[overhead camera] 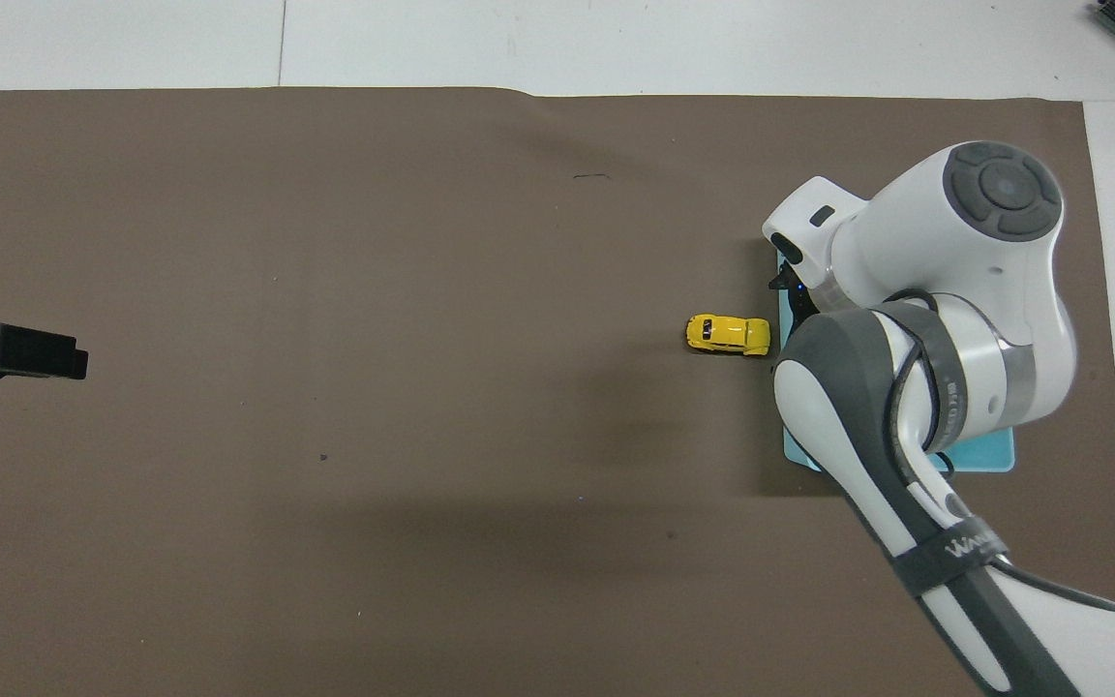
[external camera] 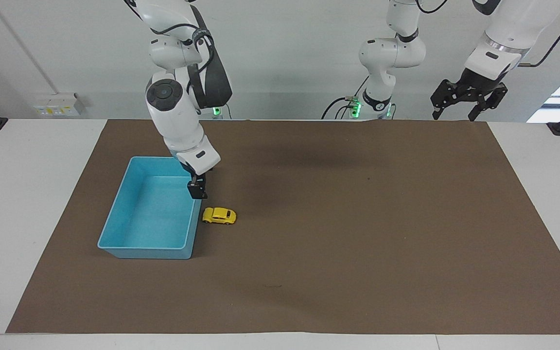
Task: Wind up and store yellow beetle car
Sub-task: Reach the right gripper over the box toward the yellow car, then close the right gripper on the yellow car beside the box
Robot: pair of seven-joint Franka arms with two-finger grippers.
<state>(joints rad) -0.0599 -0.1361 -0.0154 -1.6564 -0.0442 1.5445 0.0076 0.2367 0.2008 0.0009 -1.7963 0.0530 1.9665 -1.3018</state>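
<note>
The yellow beetle car [external camera: 218, 216] stands on the brown mat, just beside the long wall of the light-blue bin [external camera: 146, 253] that faces the left arm's end of the table. It also shows in the overhead view [overhead camera: 728, 335]. My right gripper [external camera: 197, 190] hangs over that wall of the bin, about abreast of the car and not touching it. In the overhead view my right arm hides most of the bin [overhead camera: 988, 460] and the right gripper. My left gripper [external camera: 453, 114] is open, empty and raised at its own end of the table; it also shows in the overhead view [overhead camera: 15, 350].
The brown mat [external camera: 358, 218] covers most of the white table [external camera: 27, 194]. The bin holds nothing that I can see. Nothing else lies on the mat.
</note>
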